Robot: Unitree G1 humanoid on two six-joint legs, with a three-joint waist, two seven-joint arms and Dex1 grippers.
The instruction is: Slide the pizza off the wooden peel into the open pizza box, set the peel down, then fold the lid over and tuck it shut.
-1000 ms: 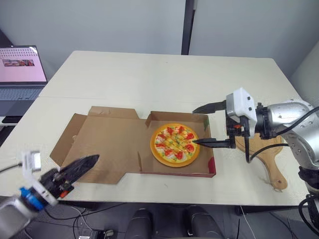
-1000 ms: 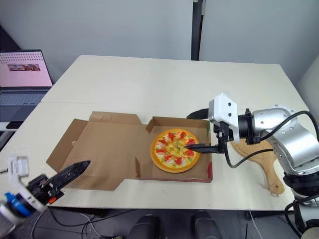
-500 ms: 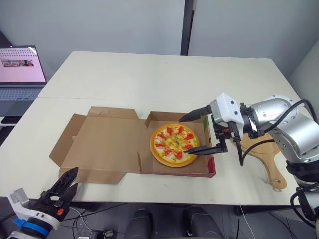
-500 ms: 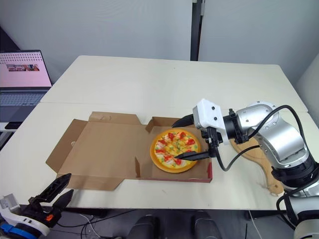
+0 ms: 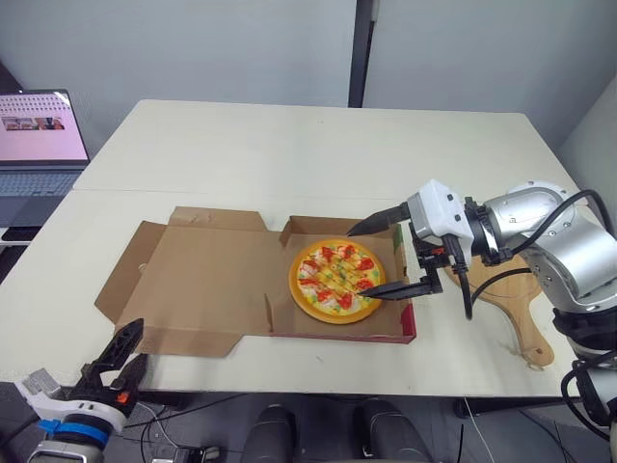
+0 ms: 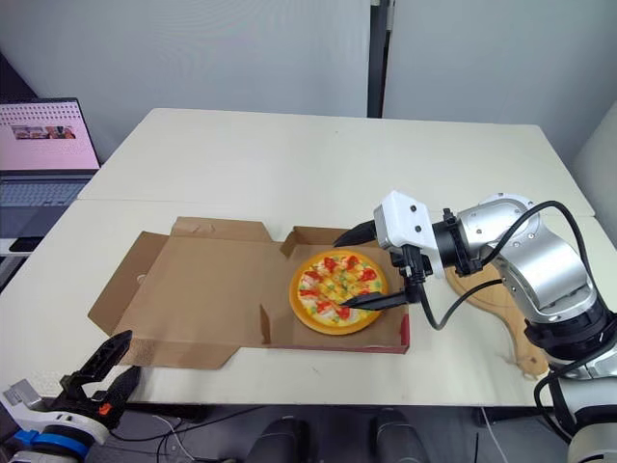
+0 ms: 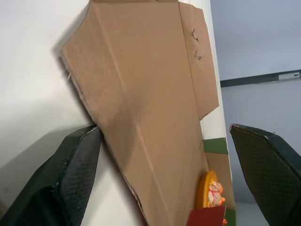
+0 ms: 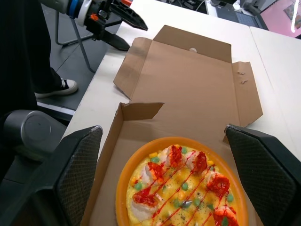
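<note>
1. My right gripper [image 5: 361, 261] now hangs over the right half of the box [image 5: 339, 334]. A second ago it was a little further to the right. It has barely moved in the last half second.
2. Its fingers are spread wide and hold nothing. One points along the far wall and the other lies across the near-right rim of the pizza [image 5: 335, 280].
3. The pizza sits flat in the tray, where it was before.
4. My left gripper [image 5: 138, 341] was up over the near edge of the lid [image 5: 207, 280] a second ago, then dropped low near the edge of the table [image 5: 289, 154]. It is now a little higher, just beside the lid's near-left corner, with its fingers apart and empty.
5. The lid lies open and flat to the left of the tray, unchanged.
6. The peel [image 5: 521, 309] lies on the table to the right of the box. My right arm covers most of its blade, and the handle shows clearly.
7. I cannot tell whether the lower right finger touches the pizza or rides just above it.
8. In the left wrist view, one finger [image 7: 70, 183] sits right at the lid's edge, but I cannot make out whether they touch.
9. The laptop [image 5: 39, 145] is cut off at the left edge.
</note>
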